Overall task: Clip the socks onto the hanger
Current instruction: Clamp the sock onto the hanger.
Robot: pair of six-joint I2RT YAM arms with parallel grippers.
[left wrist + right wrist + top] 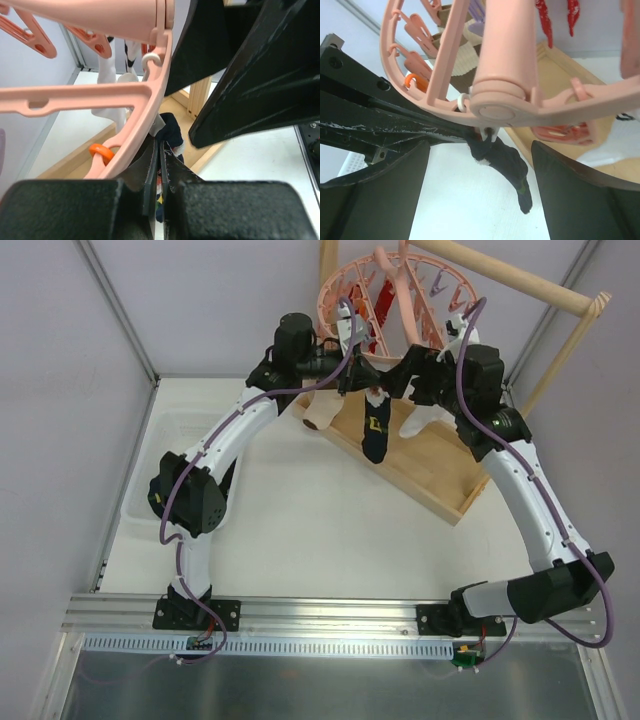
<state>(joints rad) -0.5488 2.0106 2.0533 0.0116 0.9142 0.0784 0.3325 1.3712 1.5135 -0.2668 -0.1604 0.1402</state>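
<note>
The pink ring hanger hangs at the back centre and fills the tops of both wrist views. A dark sock with a yellow mark hangs below its rim. In the right wrist view the sock hangs from a small white clip. My left gripper reaches in from the left, and its jaws are pressed together on the sock's top edge. My right gripper is open, its tips wide to either side of the sock without touching it.
A wooden tray lies under the hanger, with a wooden rod above. A brown-and-white striped sock, a white sock and red socks hang nearby. A clear bin sits at the left. An orange clip is beside my left fingers.
</note>
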